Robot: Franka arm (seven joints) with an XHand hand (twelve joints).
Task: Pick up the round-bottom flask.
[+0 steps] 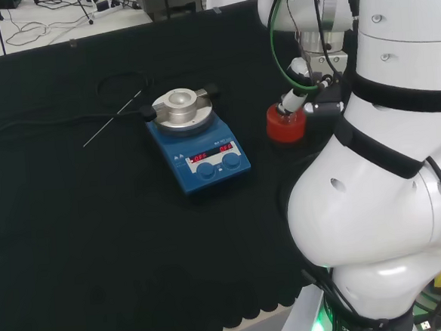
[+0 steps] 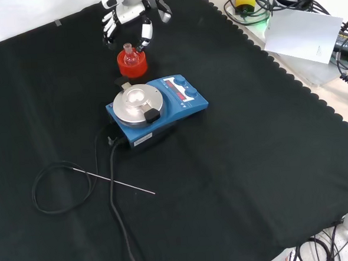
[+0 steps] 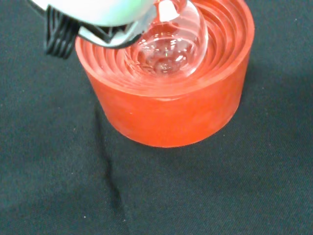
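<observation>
Glass flask (image 2: 130,56) sits in red stand (image 2: 132,65) w/ blue hotplate (image 2: 157,109) nearby; robot hand (image 2: 128,15) fingers spread, ungrasped.

Red ribbed stand (image 1: 286,124), blue hotplate (image 1: 196,148) left, black cloth (image 1: 97,242)

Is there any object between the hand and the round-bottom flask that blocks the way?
Nothing visible does. The hand hangs just above the round-bottom flask, which sits in its red ribbed stand, fingers spread around the neck. The blue stirrer plate stands nearer the front camera, out of the path.
</observation>
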